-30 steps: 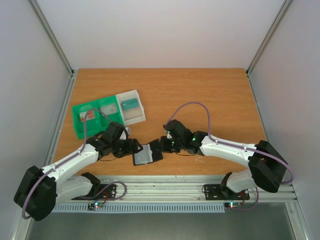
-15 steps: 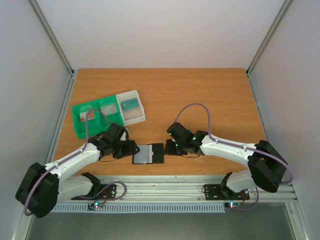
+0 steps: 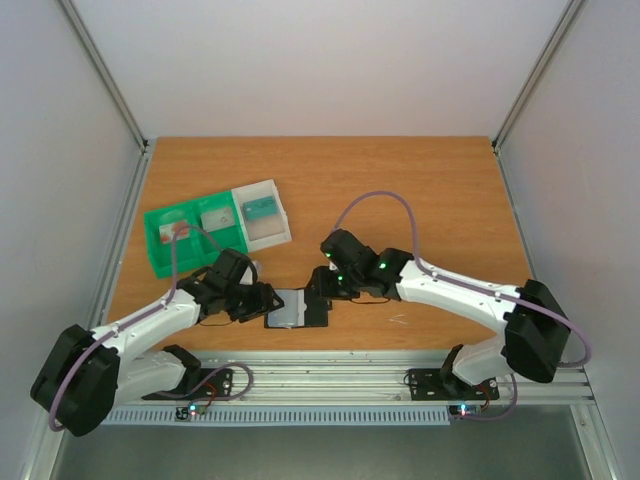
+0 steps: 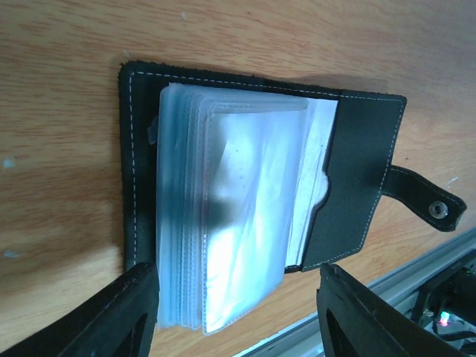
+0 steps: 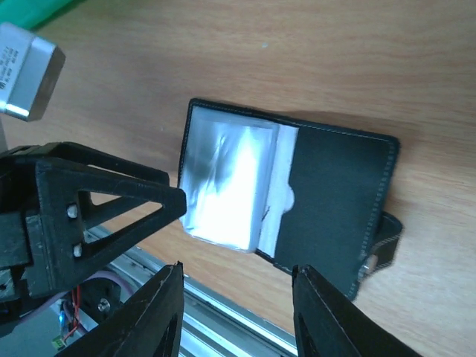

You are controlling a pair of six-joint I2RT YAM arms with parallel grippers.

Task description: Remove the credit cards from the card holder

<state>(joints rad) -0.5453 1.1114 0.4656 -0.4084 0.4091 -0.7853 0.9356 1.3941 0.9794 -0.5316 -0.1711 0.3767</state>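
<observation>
The black card holder (image 3: 297, 308) lies open and flat near the table's front edge. In the left wrist view its (image 4: 364, 178) left half carries a stack of clear sleeves (image 4: 230, 216), and its snap tab (image 4: 435, 208) points right. A white strip (image 5: 281, 186) shows beside the black pocket; whether it is a credit card I cannot tell. My left gripper (image 3: 262, 300) (image 4: 238, 320) is open at the holder's left edge. My right gripper (image 3: 318, 292) (image 5: 238, 312) hangs open over the holder (image 5: 335, 201), holding nothing. Small cards (image 3: 178, 230) lie in the tray, and a teal one (image 3: 260, 208) lies in the clear box.
A green compartment tray (image 3: 158, 250) and a clear-white box (image 3: 270, 232) stand at the back left. The metal rail (image 3: 330, 375) runs just past the table's front edge, close under both grippers. The left gripper's finger (image 5: 97, 201) reaches into the right wrist view.
My right gripper has opened and let go of the holder's flap, which now lies flat. The right arm has risen a little over the holder. My left gripper has narrowed slightly.
</observation>
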